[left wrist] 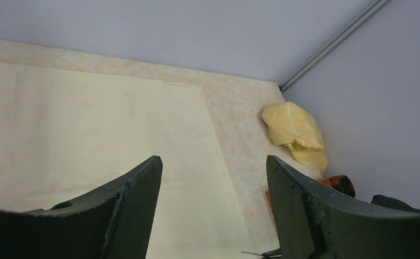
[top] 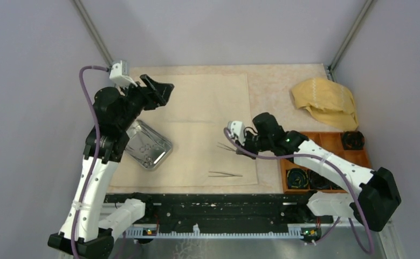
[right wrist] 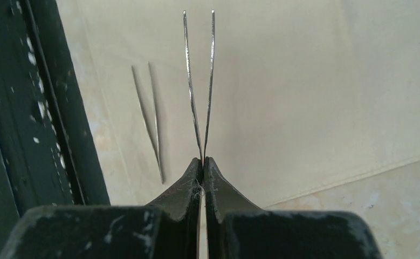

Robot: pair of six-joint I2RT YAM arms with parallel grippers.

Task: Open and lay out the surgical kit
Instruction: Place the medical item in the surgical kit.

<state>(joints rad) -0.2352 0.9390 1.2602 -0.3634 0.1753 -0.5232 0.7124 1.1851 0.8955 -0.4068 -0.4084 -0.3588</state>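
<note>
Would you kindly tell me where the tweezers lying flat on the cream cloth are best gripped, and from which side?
Grip the lying tweezers near their joined end, which points right in the top view, coming straight down from above. They lie flat on the cream cloth, prongs splaying leftward, so the narrow closed end probably pinches surest. The right gripper is shut on another pair.

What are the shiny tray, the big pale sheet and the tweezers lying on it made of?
The tray looks like polished steel: silvery, with bright reflections. The sheet seems woven cloth, matte cream, with fold creases. The tweezers lying on it look like thin bare metal, grey and glinting; which metal can't be told.
</note>
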